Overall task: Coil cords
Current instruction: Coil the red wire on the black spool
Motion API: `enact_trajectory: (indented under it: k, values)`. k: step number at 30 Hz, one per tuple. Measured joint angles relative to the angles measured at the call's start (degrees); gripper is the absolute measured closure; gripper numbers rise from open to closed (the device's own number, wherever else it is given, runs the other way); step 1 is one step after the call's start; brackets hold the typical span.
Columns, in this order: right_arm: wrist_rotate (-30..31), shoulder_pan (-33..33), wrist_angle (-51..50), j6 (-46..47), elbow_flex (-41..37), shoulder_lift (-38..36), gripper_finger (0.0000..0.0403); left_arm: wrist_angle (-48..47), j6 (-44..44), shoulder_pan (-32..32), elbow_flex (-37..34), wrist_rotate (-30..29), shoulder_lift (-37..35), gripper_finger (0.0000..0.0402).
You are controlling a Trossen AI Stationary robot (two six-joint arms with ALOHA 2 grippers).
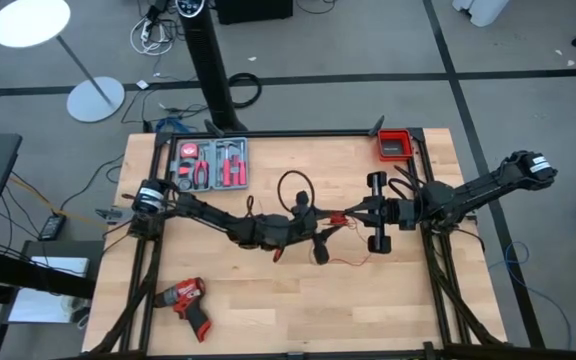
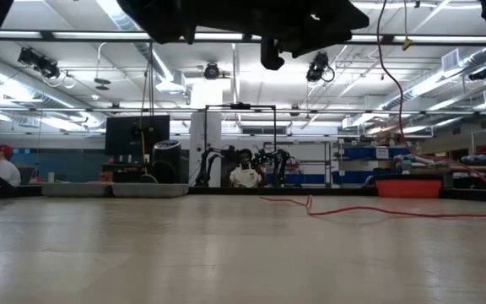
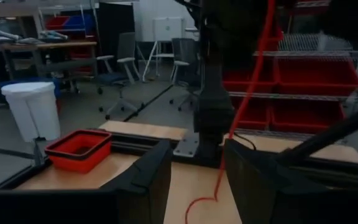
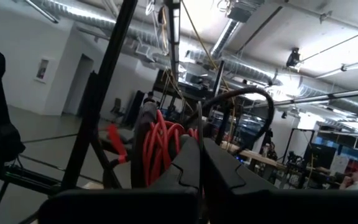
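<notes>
The thin red wire (image 3: 244,102) slants down from above and passes between the open fingers of my left gripper (image 3: 197,180) at mid-table. Its lower part (image 2: 378,209) lies in curves on the wood. I cannot tell whether those fingers touch it. My right gripper (image 1: 349,215) faces the left one, raised and shut. Just beyond its fingertips (image 4: 199,155) shows a bundle of red wire loops (image 4: 160,149), and a loop of the black cable (image 4: 253,99) arches over it. That black loop (image 1: 293,184) also shows by my left wrist. My right gripper is shut at the bundle of red loops (image 4: 178,144), coming level from the table's right side and tipped a little upward. Its own fingers hide which strand is pinched. From there the red wire hangs slack (image 2: 384,101) down to the table.
An open tool case (image 1: 211,165) with red-handled tools lies at the far left. A red bin (image 1: 394,146) stands at the far right corner, and a red drill (image 1: 186,300) lies at the near left. People sit beyond the table in the low view.
</notes>
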Motion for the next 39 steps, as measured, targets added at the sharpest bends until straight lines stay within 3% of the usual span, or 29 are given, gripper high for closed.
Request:
enact_trajectory:
  k: [6, 39]
  values:
    - [-0.33, 0.02, 1.38, -1.23, 0.02, 0.0, 0.0403, -0.36, -1.34, 0.6, 0.52, 3.55, 0.0, 0.0249]
    - [-1.97, -1.81, 11.41, -4.37, 0.04, 4.48, 0.0402, -4.88, -2.76, 1.54, 2.33, 8.31, -0.02, 0.0249]
